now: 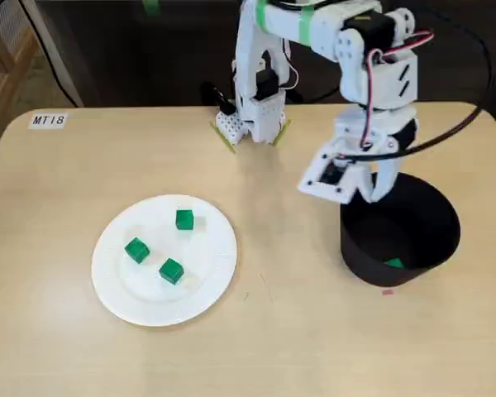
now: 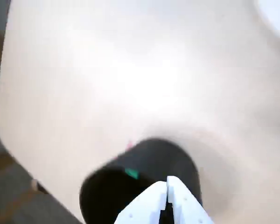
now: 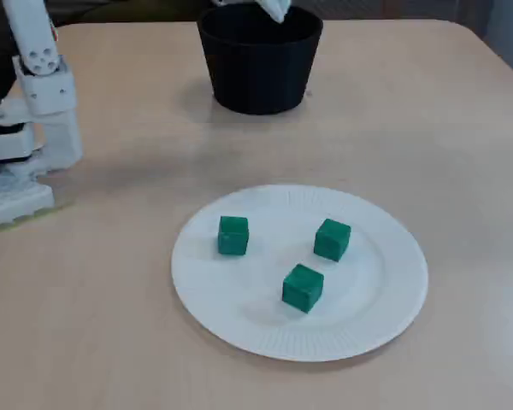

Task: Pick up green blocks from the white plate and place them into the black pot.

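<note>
Hand (image 2: 167,185) closed and empty over rim of black pot (image 1: 365,263), white plate (image 1: 208,273) well apart

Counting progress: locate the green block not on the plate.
The green block lies inside the black pot, near its front wall, at the right of a fixed view, with the gripper above the pot.

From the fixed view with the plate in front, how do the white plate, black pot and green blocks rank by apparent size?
1. white plate: widest, though nearest the camera.
2. black pot.
3. green blocks: smallest by far; the three look alike, so no order among them.
</note>
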